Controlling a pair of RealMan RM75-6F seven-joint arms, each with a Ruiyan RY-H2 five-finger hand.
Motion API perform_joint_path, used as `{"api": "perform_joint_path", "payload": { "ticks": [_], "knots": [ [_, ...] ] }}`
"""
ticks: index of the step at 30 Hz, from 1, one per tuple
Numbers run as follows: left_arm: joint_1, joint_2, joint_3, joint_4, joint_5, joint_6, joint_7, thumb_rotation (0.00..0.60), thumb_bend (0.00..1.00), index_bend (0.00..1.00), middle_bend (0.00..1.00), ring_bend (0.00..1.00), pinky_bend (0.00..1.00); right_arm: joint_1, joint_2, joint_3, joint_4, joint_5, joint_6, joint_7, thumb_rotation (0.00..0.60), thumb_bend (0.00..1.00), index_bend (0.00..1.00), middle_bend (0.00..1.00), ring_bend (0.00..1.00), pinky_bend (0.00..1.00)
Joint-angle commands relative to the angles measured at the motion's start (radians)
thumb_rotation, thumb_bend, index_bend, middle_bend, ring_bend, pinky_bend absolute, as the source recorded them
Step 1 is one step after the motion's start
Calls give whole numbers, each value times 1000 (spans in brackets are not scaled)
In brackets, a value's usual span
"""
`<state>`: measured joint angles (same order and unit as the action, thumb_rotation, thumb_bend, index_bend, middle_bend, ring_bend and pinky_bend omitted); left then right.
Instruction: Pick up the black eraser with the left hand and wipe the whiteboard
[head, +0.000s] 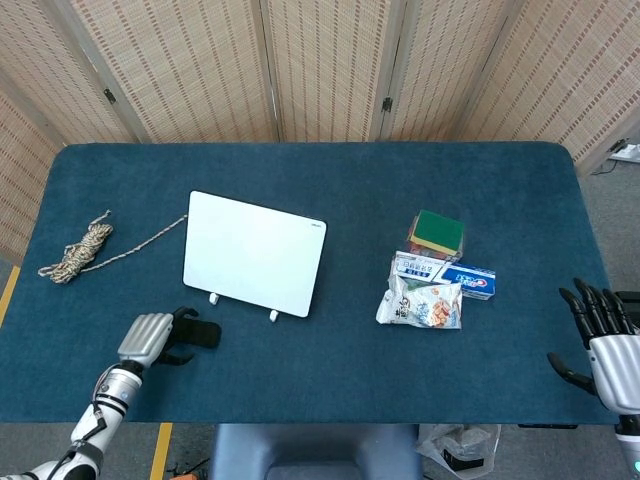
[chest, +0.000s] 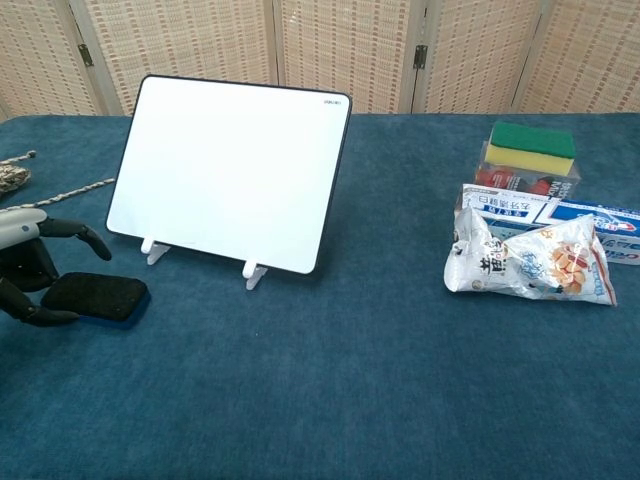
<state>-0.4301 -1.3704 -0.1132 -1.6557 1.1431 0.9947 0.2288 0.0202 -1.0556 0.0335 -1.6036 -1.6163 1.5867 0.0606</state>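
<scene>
The black eraser (head: 200, 333) (chest: 96, 297) lies flat on the blue table in front of the whiteboard's left foot. The whiteboard (head: 254, 252) (chest: 234, 168) stands tilted back on two white feet, its face blank. My left hand (head: 147, 338) (chest: 30, 268) is at the eraser's left end, fingers apart and reaching around it, one above and one below; it holds nothing. My right hand (head: 607, 340) hangs open by the table's right front edge, far from both, and shows only in the head view.
A coiled rope (head: 76, 251) lies at the far left. Right of centre are a snack bag (head: 422, 305) (chest: 530, 264), a toothpaste box (head: 455, 275) and a green-yellow sponge (head: 438, 233) on a box. A folding screen stands behind the table.
</scene>
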Motion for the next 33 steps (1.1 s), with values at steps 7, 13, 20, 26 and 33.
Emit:
{"api": "perform_joint_path", "payload": {
  "ticks": [7, 13, 20, 26, 33],
  "knots": [
    [-26, -41, 3, 84, -1, -16, -22, 600, 242, 325, 1000, 1000, 1000, -7, 9, 2, 7, 6, 11, 32, 600, 268, 0, 0, 0, 10],
    [-32, -62, 14, 130, 17, -22, -56, 600, 242, 347, 1000, 1000, 1000, -12, 10, 1, 9, 5, 19, 39, 600, 268, 0, 0, 0, 10],
    [-32, -79, 18, 168, 33, -21, -104, 600, 242, 430, 1000, 1000, 1000, -15, 11, 2, 7, 8, 21, 42, 600, 267, 0, 0, 0, 10],
    [-32, -96, 20, 206, 49, -20, -147, 600, 242, 512, 1000, 1000, 1000, -17, 12, 1, 8, 6, 25, 48, 600, 267, 0, 0, 0, 10],
    [2, -67, 25, 168, 121, 86, -160, 600, 244, 601, 1000, 1000, 1000, -16, 10, 2, 7, 8, 22, 42, 600, 268, 0, 0, 0, 10]
  ]
}}
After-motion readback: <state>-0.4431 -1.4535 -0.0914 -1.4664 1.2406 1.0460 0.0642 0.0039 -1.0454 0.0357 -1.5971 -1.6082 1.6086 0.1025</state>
